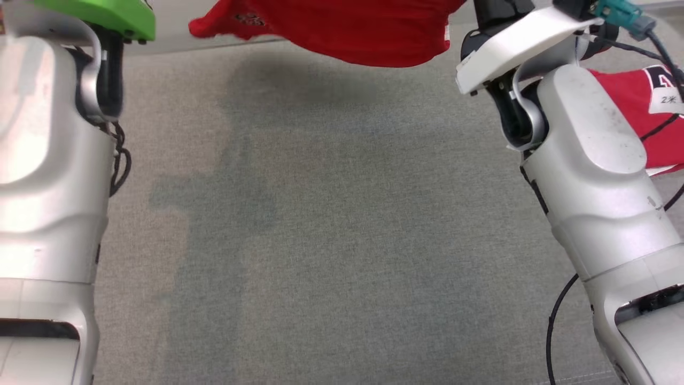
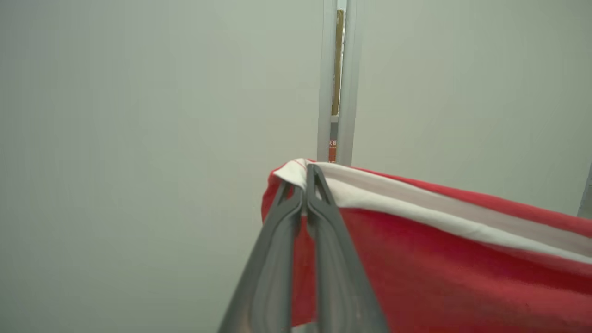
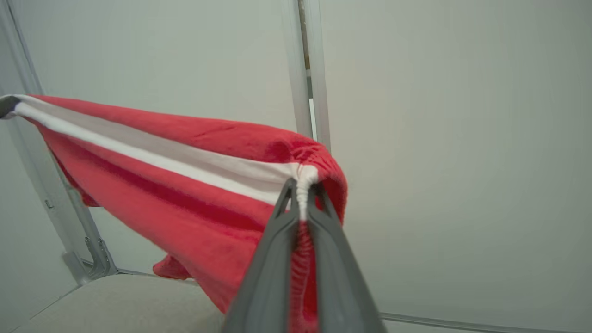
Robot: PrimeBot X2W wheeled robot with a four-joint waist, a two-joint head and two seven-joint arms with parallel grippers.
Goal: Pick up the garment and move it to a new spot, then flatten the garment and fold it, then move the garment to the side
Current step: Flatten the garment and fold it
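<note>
Twice clamped, hangs stretched in air at top centre of head frame: red garment (image 1: pixel 368 32), above grey surface (image 1: pixel 342 240). Lifted already; left to do: set down, flatten, fold, move aside. Pinched on white hem (image 2: pixel 416 203) by left gripper (image 2: pixel 303 182) and right gripper (image 3: pixel 303 187), fingers pressed together. Held high by left forearm (image 1: pixel 48 160) and right forearm (image 1: pixel 593 160) at frame edges.

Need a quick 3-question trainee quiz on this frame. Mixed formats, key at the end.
1. True or false: the red garment lies flat on the grey work surface.
2. The left gripper pinches the garment at: A) its white band; B) a printed label; C) nothing at all.
3. Fill in: the right gripper is ___ on the garment.
Key: 1 false, it hangs in the air between both grippers; 2 A; 3 shut.
</note>
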